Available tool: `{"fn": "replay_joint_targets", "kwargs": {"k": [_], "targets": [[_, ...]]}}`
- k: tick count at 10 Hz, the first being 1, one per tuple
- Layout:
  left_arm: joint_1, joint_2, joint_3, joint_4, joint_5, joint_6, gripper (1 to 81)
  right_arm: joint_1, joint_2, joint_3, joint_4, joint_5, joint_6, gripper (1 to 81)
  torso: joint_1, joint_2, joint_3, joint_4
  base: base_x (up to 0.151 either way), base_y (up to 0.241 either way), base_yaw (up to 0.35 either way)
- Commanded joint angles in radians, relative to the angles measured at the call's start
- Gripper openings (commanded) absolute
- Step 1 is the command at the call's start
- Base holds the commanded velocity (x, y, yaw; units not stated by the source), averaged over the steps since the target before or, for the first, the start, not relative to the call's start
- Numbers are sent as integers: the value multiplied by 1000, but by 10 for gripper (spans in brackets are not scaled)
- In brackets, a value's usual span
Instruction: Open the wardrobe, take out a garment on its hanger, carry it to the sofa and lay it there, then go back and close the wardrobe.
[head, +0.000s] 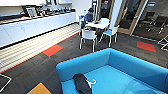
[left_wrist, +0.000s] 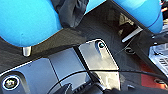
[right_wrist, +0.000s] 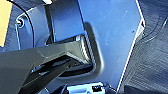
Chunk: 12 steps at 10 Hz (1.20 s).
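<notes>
The garment (head: 82, 83) lies flat on the sofa (head: 130, 66) seat near its left arm, the hanger (head: 92, 81) hook protruding beside it, so the lay-down step appears complete; whether either end effector is wide or narrow cannot be told.

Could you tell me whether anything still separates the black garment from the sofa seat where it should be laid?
Nothing visible does: the garment already lies on the seat of the sofa, beside its armrest, with the hanger hook poking out alongside it.
</notes>
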Motion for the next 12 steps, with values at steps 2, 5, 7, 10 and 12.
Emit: {"fn": "replay_joint_targets", "kwargs": {"k": [2,5,7,10,12], "targets": [[22,72,-208,1,-151,11,811,9,5,8,0,-73,-4,811,0,0,0,0,0,0,0],[47,114,-314,3,-215,11,811,9,5,8,0,-72,-4,811,0,0,0,0,0,0,0],[58,131,-342,4,-221,11,811,10,5,8,0,-73,-4,811,0,0,0,0,0,0,0],[65,135,-345,4,-221,11,811,9,5,8,-2,-72,-4,811,1,0,0,0,-56,0,0],[70,135,-345,4,-221,11,811,9,5,8,0,-73,-4,811,0,-2,1,0,-103,0,0]]}}
